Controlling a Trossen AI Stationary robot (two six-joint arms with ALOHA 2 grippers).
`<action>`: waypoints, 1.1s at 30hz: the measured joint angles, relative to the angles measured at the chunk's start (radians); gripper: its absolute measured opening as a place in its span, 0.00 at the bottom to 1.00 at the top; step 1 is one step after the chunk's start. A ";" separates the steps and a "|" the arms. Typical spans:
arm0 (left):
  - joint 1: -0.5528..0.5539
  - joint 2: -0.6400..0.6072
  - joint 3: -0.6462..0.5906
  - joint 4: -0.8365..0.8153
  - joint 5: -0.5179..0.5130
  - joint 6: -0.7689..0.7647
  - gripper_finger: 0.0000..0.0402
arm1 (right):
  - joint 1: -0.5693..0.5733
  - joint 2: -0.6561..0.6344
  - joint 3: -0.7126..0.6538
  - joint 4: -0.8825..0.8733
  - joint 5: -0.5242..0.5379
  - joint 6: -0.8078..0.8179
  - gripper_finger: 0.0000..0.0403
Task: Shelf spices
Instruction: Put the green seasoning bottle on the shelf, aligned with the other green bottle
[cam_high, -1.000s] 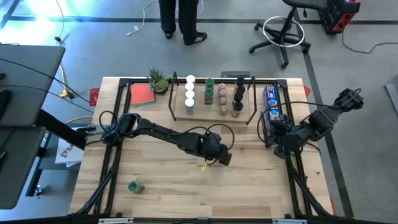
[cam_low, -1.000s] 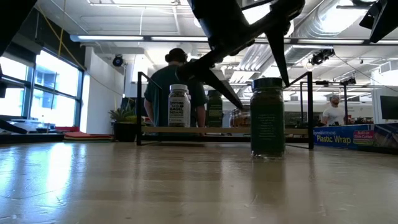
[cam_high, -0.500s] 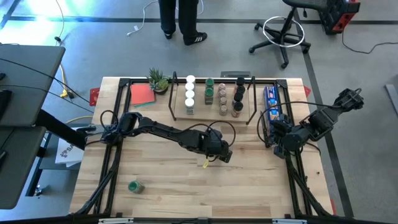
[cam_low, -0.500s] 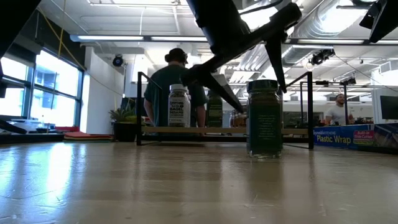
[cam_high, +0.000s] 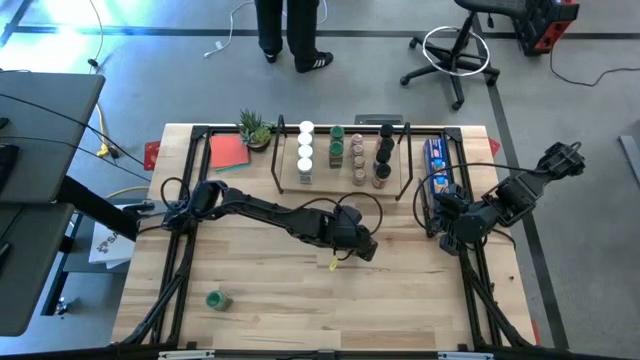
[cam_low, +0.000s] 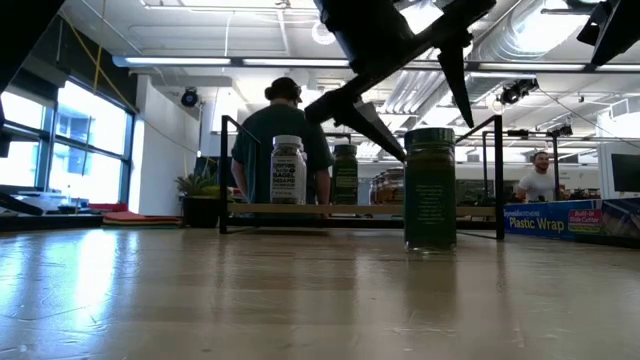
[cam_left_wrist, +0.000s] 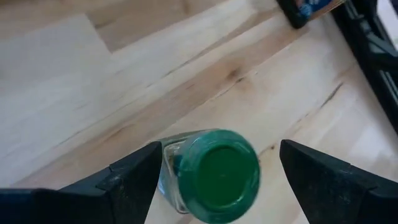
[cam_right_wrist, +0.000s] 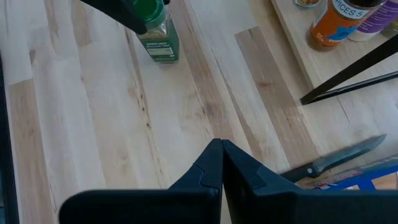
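A spice jar (cam_low: 430, 190) with a green cap (cam_left_wrist: 219, 177) stands upright on its base at the table's middle. My left gripper (cam_left_wrist: 221, 148) hangs over it, slanting down and open, with one finger on each side of the cap. In the high view the gripper (cam_high: 352, 250) hides the jar. The shelf (cam_high: 340, 185) stands at the far middle with several jars in rows on it. Another green-capped jar (cam_high: 218, 299) stands upright at the near left. My right gripper (cam_right_wrist: 221, 152) waits shut above the table's right side. My left gripper has one finger (cam_left_wrist: 140, 165) close against the jar's glass side (cam_left_wrist: 169, 163) just below the cap. I cannot tell whether it touches. The other finger (cam_left_wrist: 311, 168) stands well apart from the cap. The jar stays upright on the table.
A long blue box (cam_high: 437, 165) and a knife (cam_right_wrist: 336, 158) lie along the right side by my right arm. A small plant (cam_high: 255, 128) and a red flat thing (cam_high: 230, 152) sit at the far left. A person (cam_low: 280, 140) stands beyond the far edge.
My left gripper has rolled a little about the jar and its fingertips have risen slightly, staying open. The jar still stands upright in nearly the same spot.
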 joint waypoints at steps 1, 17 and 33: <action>0.000 0.000 0.006 -0.006 -0.010 0.003 0.79 | 0.000 0.000 0.000 0.000 0.000 0.000 0.00; 0.021 -0.001 0.113 -0.221 -0.044 0.174 0.73 | 0.000 0.000 0.000 0.014 0.000 -0.002 0.00; -0.039 -0.003 0.506 -0.376 -0.031 0.278 0.73 | -0.010 0.003 0.000 0.035 0.126 -0.024 0.00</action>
